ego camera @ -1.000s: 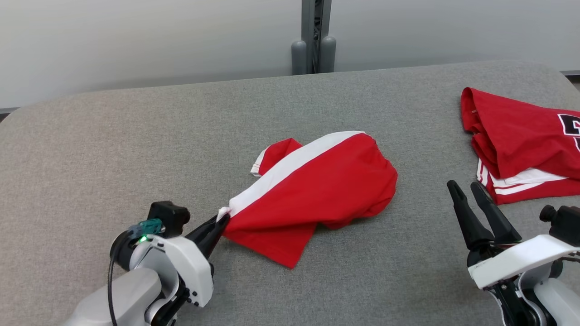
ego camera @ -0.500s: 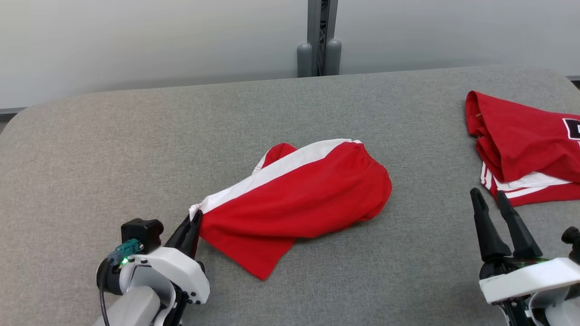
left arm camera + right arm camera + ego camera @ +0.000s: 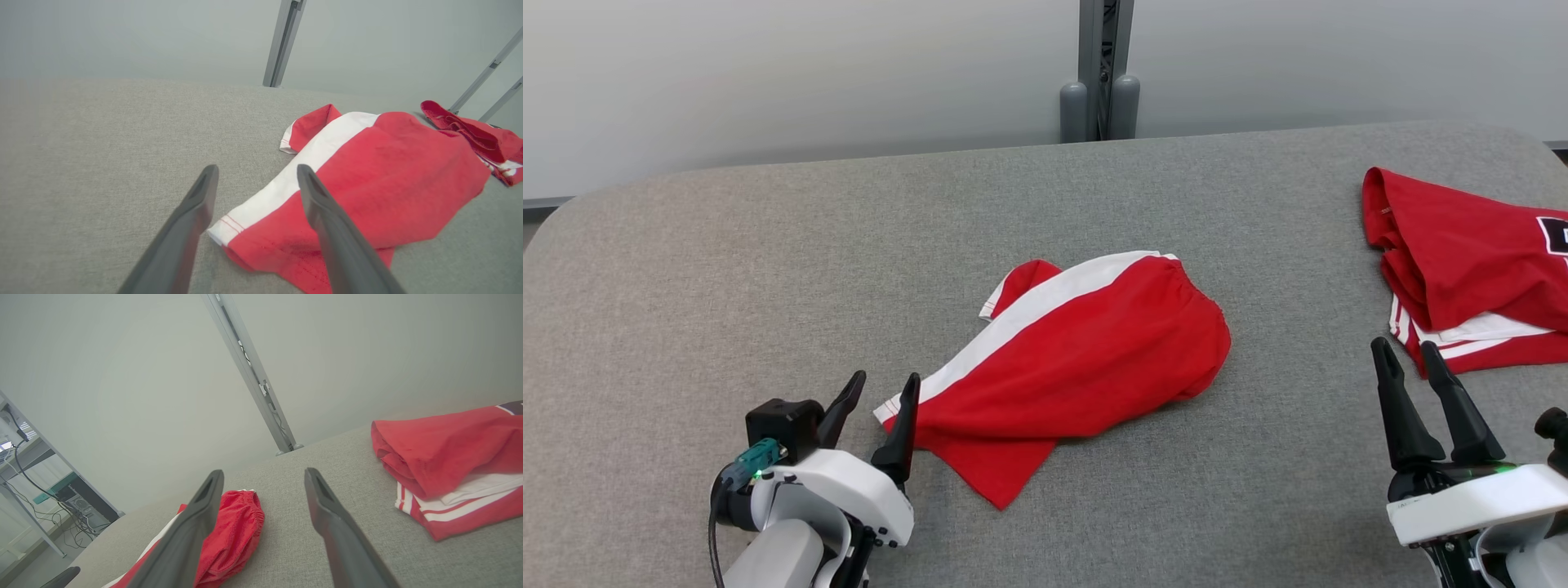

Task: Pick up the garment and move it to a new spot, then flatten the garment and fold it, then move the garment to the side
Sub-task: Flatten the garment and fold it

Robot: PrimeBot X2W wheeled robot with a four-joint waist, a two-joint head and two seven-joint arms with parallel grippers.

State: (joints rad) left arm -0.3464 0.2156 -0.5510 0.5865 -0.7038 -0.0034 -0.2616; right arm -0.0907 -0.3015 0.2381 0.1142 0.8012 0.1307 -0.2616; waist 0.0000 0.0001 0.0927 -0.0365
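At near-left of grey fabric tabletop (image 3: 727, 269), left gripper (image 3: 886, 377) now spread wide; half second ago pinched white-striped corner of crumpled red-and-white fabric garment (image 3: 1078, 359). Corner now lies free between its fingers, garment mid-tabletop. Right gripper (image 3: 1403, 345) spread, empty, unchanged, near folded red jersey (image 3: 1462, 245)
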